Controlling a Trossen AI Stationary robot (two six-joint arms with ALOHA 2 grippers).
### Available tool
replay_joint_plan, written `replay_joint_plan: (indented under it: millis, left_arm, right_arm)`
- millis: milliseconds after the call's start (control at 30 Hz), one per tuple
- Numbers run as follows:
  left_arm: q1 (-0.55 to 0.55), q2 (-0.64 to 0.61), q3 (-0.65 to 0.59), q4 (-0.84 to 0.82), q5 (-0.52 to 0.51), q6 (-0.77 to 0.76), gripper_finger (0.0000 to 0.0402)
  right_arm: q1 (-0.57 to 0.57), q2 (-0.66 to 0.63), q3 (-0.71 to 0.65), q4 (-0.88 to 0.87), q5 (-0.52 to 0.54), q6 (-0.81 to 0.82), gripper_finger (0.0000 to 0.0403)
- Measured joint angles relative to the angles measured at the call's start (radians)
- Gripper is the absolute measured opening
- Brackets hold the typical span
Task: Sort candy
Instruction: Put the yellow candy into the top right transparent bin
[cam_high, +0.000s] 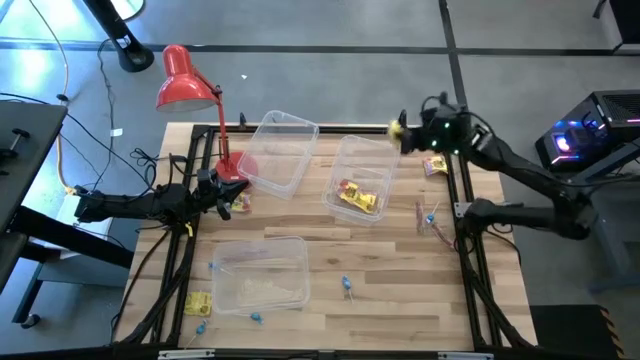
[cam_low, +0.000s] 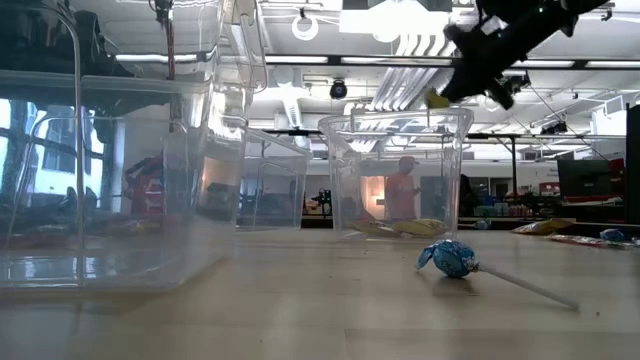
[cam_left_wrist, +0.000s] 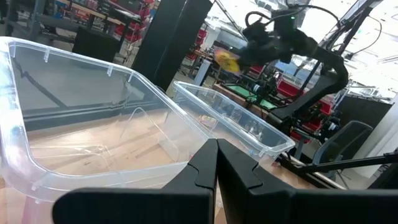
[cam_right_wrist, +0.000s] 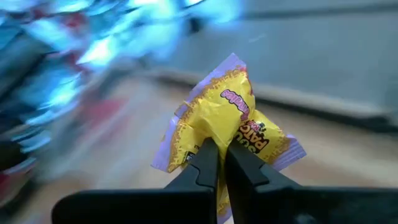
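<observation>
Right tool (cam_high: 398, 130) clenched on a yellow packet (cam_right_wrist: 233, 127), held up off the counter (cam_high: 380, 300) just past the far rim of the middle bin (cam_high: 385, 153); in the low view the same packet (cam_low: 436, 98) hangs above that bin's rim. Left tool (cam_high: 228, 196) is held up at the counter's left side, beside the far bin (cam_high: 296, 125), fingers (cam_left_wrist: 205, 168) pressed together, nothing visible between them. Red lamp (cam_high: 185, 80) stands at the far-left corner. Near bin (cam_high: 290, 245) lies at front left, contents too faint to tell. Middle bin holds yellow packets (cam_high: 362, 198) on its floor. Loose candy: yellow packet (cam_high: 197, 303) at the front-left edge, another (cam_high: 434, 166) by the right rail, red-pink sticks (cam_high: 419, 215) near the right edge, blue twist pieces (cam_high: 346, 287) scattered across the front, one blue piece (cam_low: 449, 258) close in the low view, with a thin pale stick beside it. Blue piece (cam_high: 255, 317) sits just in front of the near bin.
</observation>
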Motion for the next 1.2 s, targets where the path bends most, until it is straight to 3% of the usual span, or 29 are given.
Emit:
replay_joint_plan:
  millis: [133,233,333,600,733,833,900,967,1100,1200]
  left_arm:
    - [0.000,0.000,0.000,0.000,0.000,0.000,0.0000]
    - [0.000,0.000,0.000,0.000,0.000,0.000,0.0000]
    - [0.000,0.000,0.000,0.000,0.000,0.000,0.0000]
    - [0.000,0.000,0.000,0.000,0.000,0.000,0.0000]
    - [0.000,0.000,0.000,0.000,0.000,0.000,0.0000]
    - [0.000,0.000,0.000,0.000,0.000,0.000,0.0000]
    - [0.000,0.000,0.000,0.000,0.000,0.000,0.0000]
    - [0.000,0.000,0.000,0.000,0.000,0.000,0.0000]
    - [0.000,0.000,0.000,0.000,0.000,0.000,0.0000]
    - [0.000,0.000,0.000,0.000,0.000,0.000,0.0000]
  right_arm:
    - [0.185,0.025,0.000,-0.008,-0.028,0.028,0.0002]
    - [0.316,0.056,-0.001,-0.001,0.020,0.030,0.0004]
    - [0.407,0.080,-0.001,0.002,0.131,0.051,0.0018]
    - [0.470,0.097,0.010,-0.014,0.236,0.019,0.0136]
    - [0.468,0.097,0.095,-0.080,0.280,-0.072,0.0192]
    - [0.444,0.098,0.227,-0.296,0.507,-0.096,0.0207]
    - [0.412,0.106,0.308,-0.471,0.692,-0.034,0.0207]
    - [0.359,0.118,0.359,-0.632,0.812,0.047,0.0207]
    - [0.199,0.140,0.370,-0.806,0.849,0.207,0.0208]
    - [0.081,0.172,0.304,-0.820,0.811,0.315,0.0208]
